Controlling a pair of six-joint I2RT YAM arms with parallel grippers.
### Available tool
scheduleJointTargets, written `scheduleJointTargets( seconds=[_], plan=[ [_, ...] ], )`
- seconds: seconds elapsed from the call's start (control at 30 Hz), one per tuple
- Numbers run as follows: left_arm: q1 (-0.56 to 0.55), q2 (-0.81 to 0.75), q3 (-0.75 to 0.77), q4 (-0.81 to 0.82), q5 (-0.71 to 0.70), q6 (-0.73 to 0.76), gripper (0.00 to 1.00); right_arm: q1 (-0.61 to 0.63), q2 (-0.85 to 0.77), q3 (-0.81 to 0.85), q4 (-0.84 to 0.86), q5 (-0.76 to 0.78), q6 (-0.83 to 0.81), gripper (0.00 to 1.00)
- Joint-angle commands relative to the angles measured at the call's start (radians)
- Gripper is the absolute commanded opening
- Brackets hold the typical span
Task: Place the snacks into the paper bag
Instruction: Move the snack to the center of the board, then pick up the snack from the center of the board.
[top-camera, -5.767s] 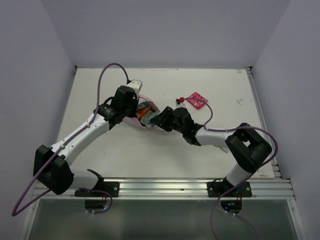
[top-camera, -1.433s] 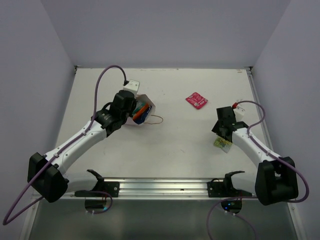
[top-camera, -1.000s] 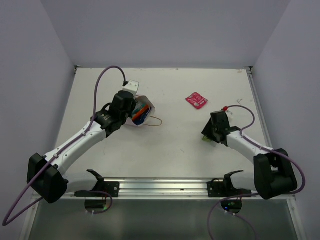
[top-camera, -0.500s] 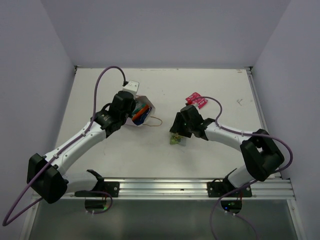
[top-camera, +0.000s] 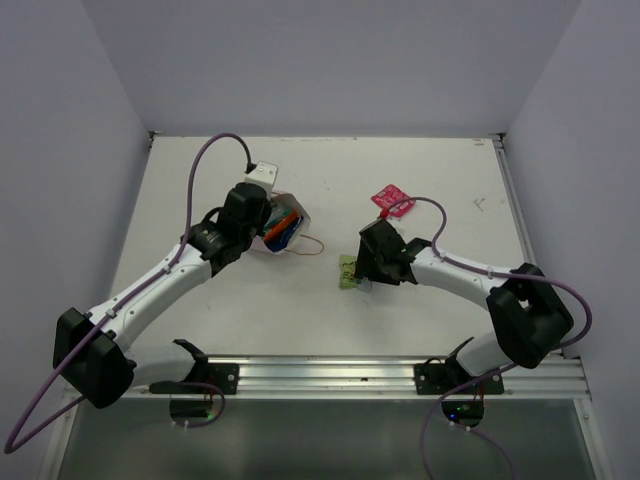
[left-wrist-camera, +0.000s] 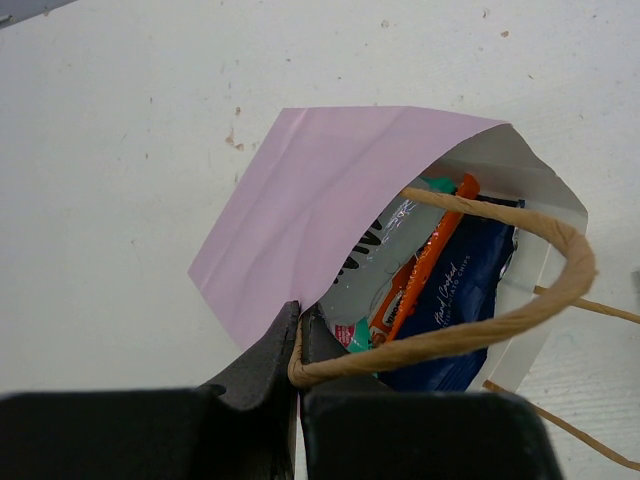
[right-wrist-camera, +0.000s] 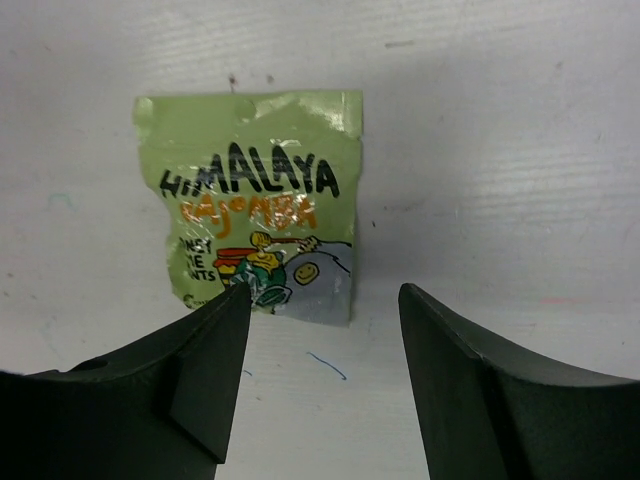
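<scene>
Tabletop centre now bears the yellow-green packet, right pincer spread apart, left pincer clamping paper bag.

Wore smooth white shells along the links of the left arm and the right arm, with bulky matte black housings at every joint. Carried a thin left purple cable and a matching right purple cable, each bowed off the links in loose loops. Sat on black mounting brackets at the near edge. Bore a small white box at the left wrist. Ended all in black: left end effector with slim, wedge-shaped fingers, right end effector with broad, flat-faced, angular fingers.
</scene>
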Motion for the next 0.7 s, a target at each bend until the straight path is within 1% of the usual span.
scheduleJointTargets(
  seconds=[0.0,0.23,0.43,0.57,0.67],
  plan=[
    [0.012,-0.008,-0.010,0.027,-0.002,0.007,0.00,0.025,-0.018,-0.040,-0.002,0.073,0.085,0.65],
    [0.012,-0.009,-0.010,0.027,-0.007,0.007,0.00,0.063,-0.015,-0.063,0.055,0.096,0.180,0.63],
    [0.014,-0.008,-0.012,0.027,-0.008,0.007,0.00,0.069,-0.010,-0.089,0.087,0.117,0.219,0.61],
    [0.014,-0.006,-0.012,0.028,-0.007,0.007,0.00,0.069,-0.007,-0.104,0.104,0.116,0.216,0.60],
    [0.014,-0.008,-0.012,0.027,-0.008,0.007,0.00,0.072,0.036,-0.086,0.083,0.113,0.196,0.57]
  ],
)
